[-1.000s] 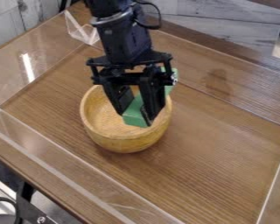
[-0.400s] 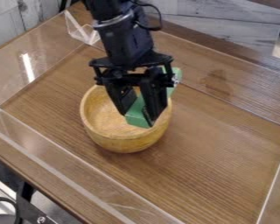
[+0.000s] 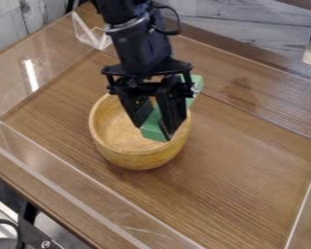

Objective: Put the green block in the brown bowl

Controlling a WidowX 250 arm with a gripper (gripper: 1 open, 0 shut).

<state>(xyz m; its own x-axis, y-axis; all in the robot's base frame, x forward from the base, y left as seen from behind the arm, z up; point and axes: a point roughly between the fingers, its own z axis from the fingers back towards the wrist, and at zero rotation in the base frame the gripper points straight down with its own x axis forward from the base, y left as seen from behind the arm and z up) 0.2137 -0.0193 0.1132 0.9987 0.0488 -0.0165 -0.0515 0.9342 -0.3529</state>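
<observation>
Gripper [image 3: 155,124] pts steeply down into brown bowl [image 3: 117,144], fingers pinched narrow on green block [image 3: 152,126]. Block tilted, lower end inside bowl near right wall. Bowl sits on wooden table [image 3: 236,175] w/ clear sheet.

A robot test bench in a lab, by the look of it; a wood-grain table [image 3: 249,146] ringed by low clear plastic walls [image 3: 28,146]; a black robot arm [image 3: 135,34] mounted on it

Arm steeply pitched down, fingers [image 3: 155,109] closed together (black, long).
</observation>
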